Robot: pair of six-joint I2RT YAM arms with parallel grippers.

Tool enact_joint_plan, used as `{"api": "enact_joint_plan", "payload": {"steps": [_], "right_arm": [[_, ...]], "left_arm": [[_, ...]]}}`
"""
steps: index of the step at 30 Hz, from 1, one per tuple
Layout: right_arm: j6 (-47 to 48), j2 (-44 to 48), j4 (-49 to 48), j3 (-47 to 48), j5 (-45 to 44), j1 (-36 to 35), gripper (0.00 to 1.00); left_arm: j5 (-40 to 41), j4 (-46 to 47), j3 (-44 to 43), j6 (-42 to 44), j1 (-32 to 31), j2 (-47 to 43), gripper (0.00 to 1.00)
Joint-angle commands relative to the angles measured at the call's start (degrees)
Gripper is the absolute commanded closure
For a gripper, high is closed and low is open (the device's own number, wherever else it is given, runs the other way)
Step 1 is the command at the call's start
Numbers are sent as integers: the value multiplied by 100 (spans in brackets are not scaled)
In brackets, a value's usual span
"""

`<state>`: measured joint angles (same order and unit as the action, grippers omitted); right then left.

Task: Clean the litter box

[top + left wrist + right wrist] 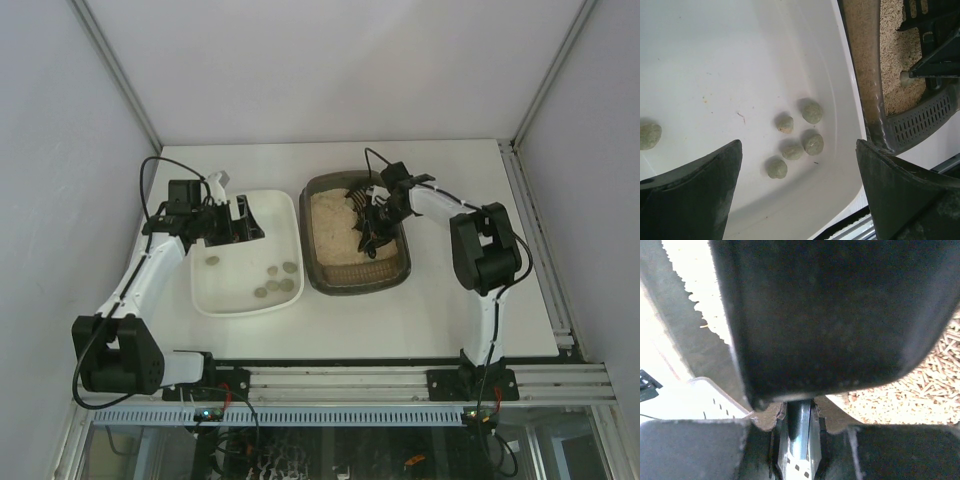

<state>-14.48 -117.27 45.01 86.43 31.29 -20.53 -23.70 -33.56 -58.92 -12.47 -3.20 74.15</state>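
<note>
Right fingers [690, 450] clamping tight on scoop [920, 120] inside litter box [325, 275]; left fingers [700, 190] hovering wide apart, holding nothing, above white tray [225, 300] carrying greenish clumps [812, 112]

No text, label, brand, number or sign is showing legibly in any view; nothing readable is appearing on the litter box [355, 284] or the white tray [235, 277].

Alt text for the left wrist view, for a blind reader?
Six greenish clumps lie in a white tray, five clustered near its right wall, one at the frame's left edge. The open left gripper frames the bottom; the litter box, holding beige litter, runs along the right.
</note>
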Motion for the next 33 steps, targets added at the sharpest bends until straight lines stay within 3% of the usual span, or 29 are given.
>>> {"api": "enact_joint_plan", "payload": {"steps": [1,12,19,25,29,33], "right_arm": [[-204,541,-871,-249,917,61,100],[-462,905,-1617,-925,1426,159,100],[-715,1233,-2202,-1498,1855,343,100],[-1545,1763,-3497,-2339,2526,637,100],[-2556,2210,-5277,-3180,2818,667,100],[-2419,2443,-5581,-3483,2486,577,100]], "left_arm": [[-170,69,120,152,-13,8,1],[97,-171,5,442,-6,-190,1],[763,-283,315,897,-5,-895,1],[1245,-550,537,1138,-4,-1549,0],[1423,-608,754,1313,-12,-2025,0],[1466,-787,919,1327,-12,-2337,0]]}}
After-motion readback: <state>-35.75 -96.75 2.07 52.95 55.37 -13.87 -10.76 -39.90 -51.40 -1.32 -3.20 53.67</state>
